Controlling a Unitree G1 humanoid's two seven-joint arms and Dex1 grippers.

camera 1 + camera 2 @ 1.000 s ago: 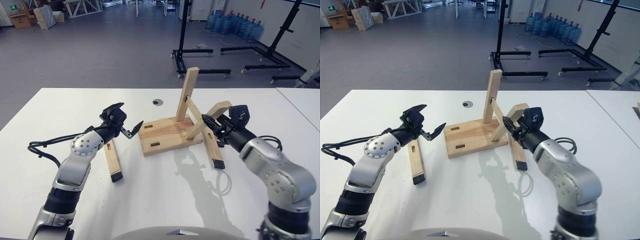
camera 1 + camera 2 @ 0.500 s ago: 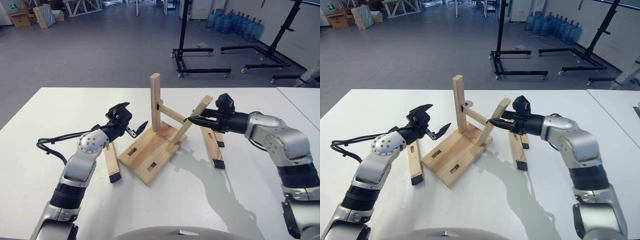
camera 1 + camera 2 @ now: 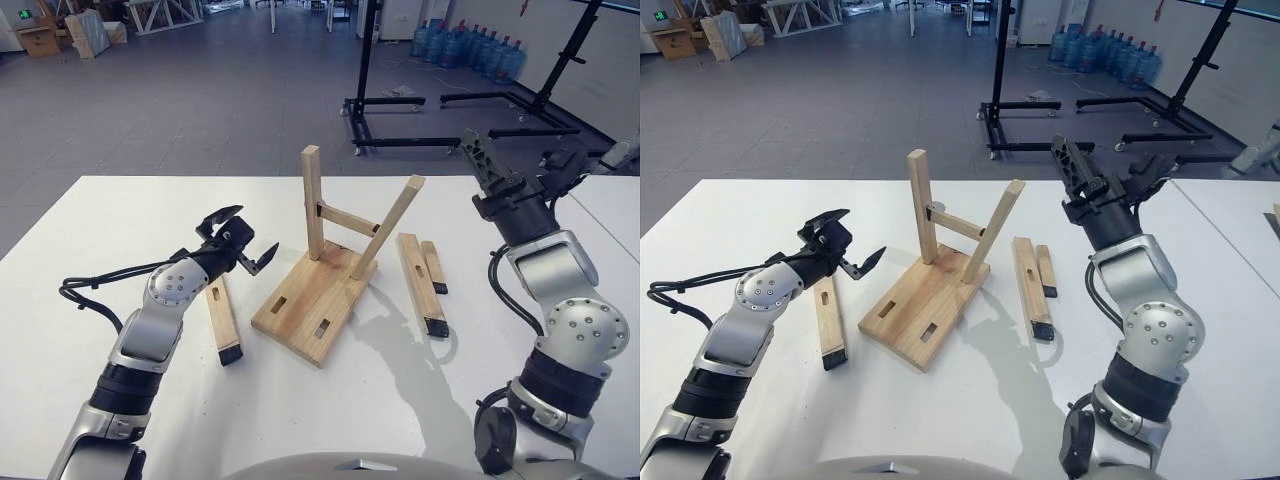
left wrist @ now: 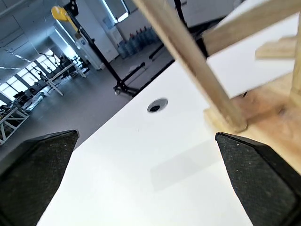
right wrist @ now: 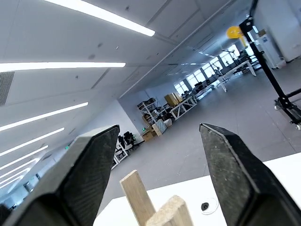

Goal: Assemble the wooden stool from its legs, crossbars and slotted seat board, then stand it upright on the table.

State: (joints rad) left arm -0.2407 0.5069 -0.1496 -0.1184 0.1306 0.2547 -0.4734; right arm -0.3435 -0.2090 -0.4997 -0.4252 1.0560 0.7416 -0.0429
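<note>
Seat board [image 3: 318,288]: lies flat at the middle of the table [image 3: 120,210], skewed to its edges. Carries two legs in the slots on its far side: straight leg [image 3: 313,200] upright, leaning leg [image 3: 390,225] tilted toward the right edge, crossbar [image 3: 348,219] joining them. Two near slots [image 3: 278,303] open.

Around it: a loose leg [image 3: 225,322] flat on the table, just beside the board on the left-edge side. On the right-edge side, a long leg [image 3: 420,285] and a short bar [image 3: 434,266] side by side, apart from the board. Beyond the far edge, black wheeled stands [image 3: 400,100] and water jugs [image 3: 470,45] on the floor.

Left gripper [image 3: 250,235]: hovers over the loose leg's far end, jaws spread wide, gripping nothing, aimed at the board. Right gripper [image 3: 515,148]: raised above the far right corner, jaws part open, nothing between them, well apart from the parts.

Left wrist view: the straight leg's foot seated in the board, plus a round port [image 4: 156,105] in the tabletop behind it. Right wrist view: tops of both standing legs framed between the fingers [image 5: 84,174], ceiling lights above.
</note>
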